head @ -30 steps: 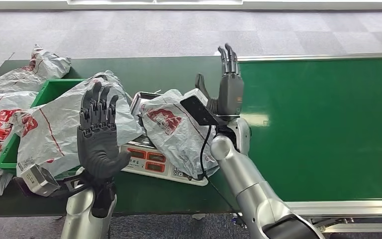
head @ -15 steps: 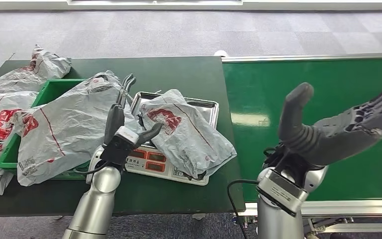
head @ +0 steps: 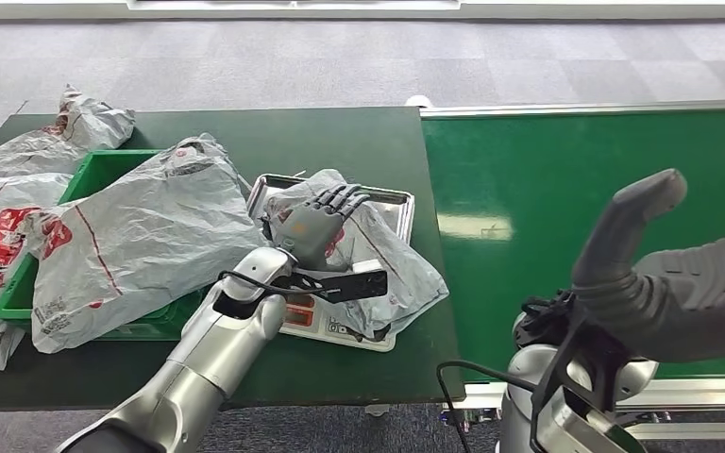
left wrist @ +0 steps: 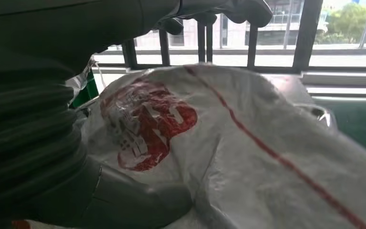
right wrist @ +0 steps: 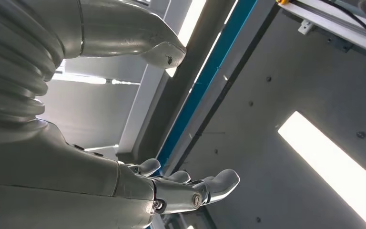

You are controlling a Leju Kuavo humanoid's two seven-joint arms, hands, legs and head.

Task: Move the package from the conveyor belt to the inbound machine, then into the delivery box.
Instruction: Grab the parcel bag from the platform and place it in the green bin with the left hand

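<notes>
I'm seeing the left hand (head: 319, 226) moving over the package (head: 378, 260), fingers spread, not gripping. Package is lying on the scale (head: 326, 316) tray. Right hand (head: 680, 283) is raised open at 3 o'clock, holding nothing. Risk: slick film slipping, snagging the tray rim.

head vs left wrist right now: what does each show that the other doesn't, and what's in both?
Head view alone: the green bin with a large grey bag across it, more bags at the table's far left, the green conveyor belt, the scale's button panel, and the raised right hand.

Left wrist view alone: window bars and buildings outside, and a close look at the package's red stripe.

Both: the left hand over the package with its red logo, lying on the metal scale tray.
</notes>
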